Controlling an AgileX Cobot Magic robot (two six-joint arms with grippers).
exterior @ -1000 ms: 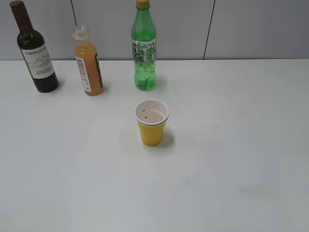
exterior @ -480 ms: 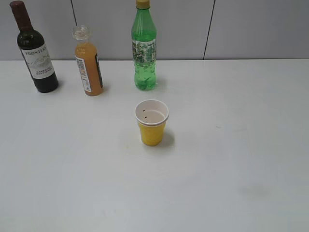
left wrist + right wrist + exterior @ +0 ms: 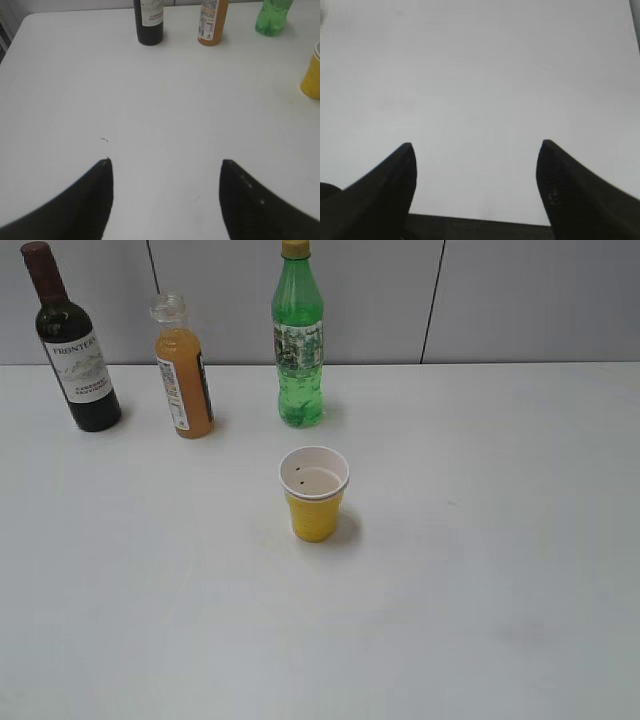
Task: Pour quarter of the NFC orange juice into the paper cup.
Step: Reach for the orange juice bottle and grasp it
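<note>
Scene: white table [image 3: 480, 570] with 3 bottles in a row along the back edge, all upright. From left in the exterior view: dark wine bottle [image 3: 75, 350], orange juice bottle [image 3: 183, 375], green bottle [image 3: 298, 340]. The paper cup [image 3: 314, 494] stands upright in front of them, nearer the table middle, well apart from the juice bottle and closest to the green bottle. Cup interior shows white with a few dark specks; no liquid visible in it.

Arms: neither is visible in the exterior view. The left gripper [image 3: 165, 172] has its jaws spread wide with only bare table between them; its camera sees the wine bottle [image 3: 149, 22], the juice bottle [image 3: 212, 22] and the base of the green bottle [image 3: 272, 17] far ahead, with the cup [image 3: 312, 75] at the right edge. The right gripper [image 3: 475, 155] is likewise spread and empty, over bare table.

Status (judgement): pouring not begun; juice bottle untouched and its clear cap appears still on.

Risks:
1. Juice bottle sits between 2 taller bottles; wide jaws coming in off-line could knock the wine bottle over.
2. Cap must come off first; a 1-handed twist could spin or tip the bottle.
3. Cup is light and unrestrained; a bump from the bottle neck would tip it.
4. Tilting too fast would overshoot the quarter.
</note>
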